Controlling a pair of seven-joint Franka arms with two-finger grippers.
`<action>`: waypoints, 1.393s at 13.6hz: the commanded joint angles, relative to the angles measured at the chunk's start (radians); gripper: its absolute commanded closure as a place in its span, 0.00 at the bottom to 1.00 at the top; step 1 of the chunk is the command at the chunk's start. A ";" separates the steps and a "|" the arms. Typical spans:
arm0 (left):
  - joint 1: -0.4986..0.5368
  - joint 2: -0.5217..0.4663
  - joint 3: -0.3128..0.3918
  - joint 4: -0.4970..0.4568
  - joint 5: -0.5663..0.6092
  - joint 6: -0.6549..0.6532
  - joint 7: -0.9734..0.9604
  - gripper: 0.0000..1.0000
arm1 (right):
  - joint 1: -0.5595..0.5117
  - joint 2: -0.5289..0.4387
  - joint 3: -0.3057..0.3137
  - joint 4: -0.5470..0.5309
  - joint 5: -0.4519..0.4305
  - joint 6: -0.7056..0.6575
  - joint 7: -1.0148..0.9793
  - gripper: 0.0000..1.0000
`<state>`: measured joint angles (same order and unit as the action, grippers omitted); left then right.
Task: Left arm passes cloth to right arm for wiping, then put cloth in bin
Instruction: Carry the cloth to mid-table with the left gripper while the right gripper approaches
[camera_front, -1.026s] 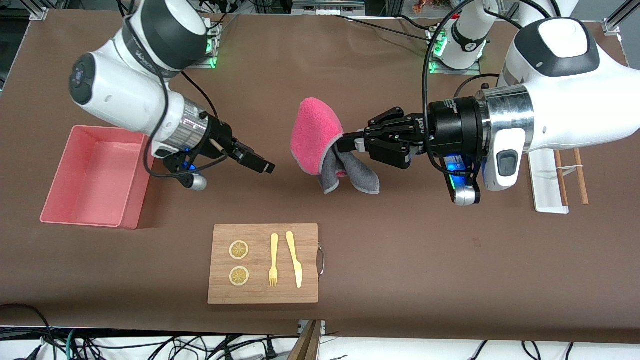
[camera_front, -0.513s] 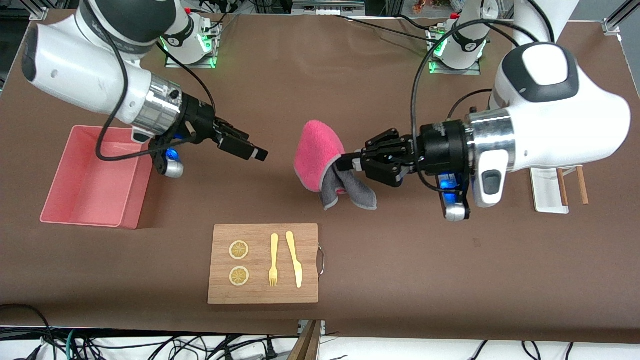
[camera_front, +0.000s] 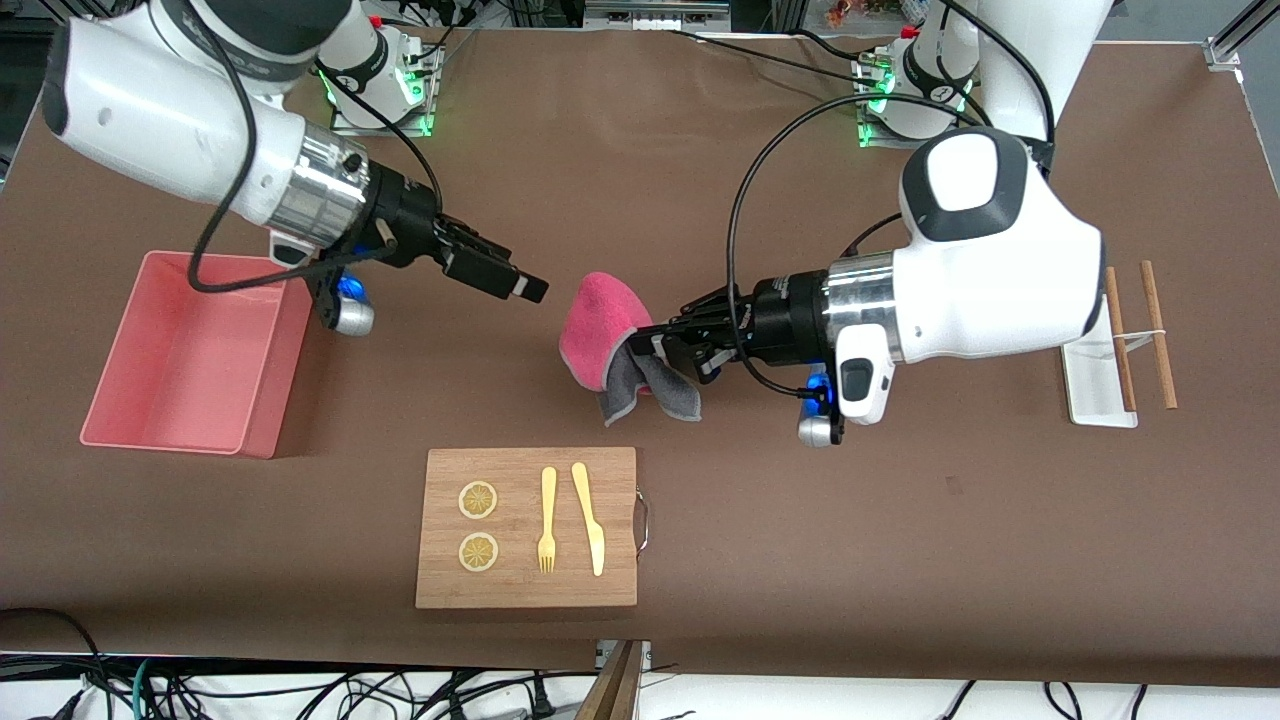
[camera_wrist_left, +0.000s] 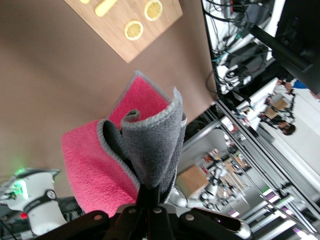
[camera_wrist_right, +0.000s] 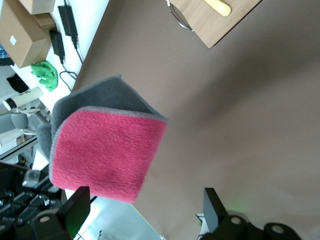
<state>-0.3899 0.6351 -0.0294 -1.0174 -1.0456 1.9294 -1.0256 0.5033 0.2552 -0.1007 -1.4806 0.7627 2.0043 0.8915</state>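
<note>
Handover pending. My left pincer (camera_front: 648, 345) is clamped on the cloth (camera_front: 598, 328), held above the tabletop (camera_front: 800, 520). Right pincer (camera_front: 520, 287) spread wide just beside it, seemingly not touching. Wiping and the bin (camera_front: 190, 352) remain.

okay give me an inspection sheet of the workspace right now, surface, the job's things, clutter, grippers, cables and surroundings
Surface: brown table, covered edge to edge.
Job's things: cloth, pink and grey, held in the air; bin, nothing seen inside, at the right arm's end.
Clutter: wooden board with two lemon slices, fork and knife; white board with two wooden rods at the left arm's end.
Grippers: left gripper shut on the cloth over the table; right gripper open, apart from the cloth.
Cables: black cable looping to the left wrist; another on the right arm.
Surroundings: tangled cables below the table edge.
</note>
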 joint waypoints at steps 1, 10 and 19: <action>-0.026 0.006 0.006 0.002 0.045 0.010 0.013 1.00 | 0.020 0.041 0.003 0.000 0.013 0.057 0.003 0.00; -0.044 0.034 0.006 0.002 0.111 0.010 0.009 1.00 | 0.050 0.159 0.003 0.000 0.017 0.186 0.009 0.00; -0.035 0.032 0.008 0.003 0.101 0.008 0.002 1.00 | 0.106 0.219 0.004 0.000 0.023 0.263 0.017 0.01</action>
<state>-0.4239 0.6733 -0.0255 -1.0181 -0.9547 1.9323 -1.0254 0.5953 0.4760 -0.0955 -1.4823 0.7636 2.2562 0.9008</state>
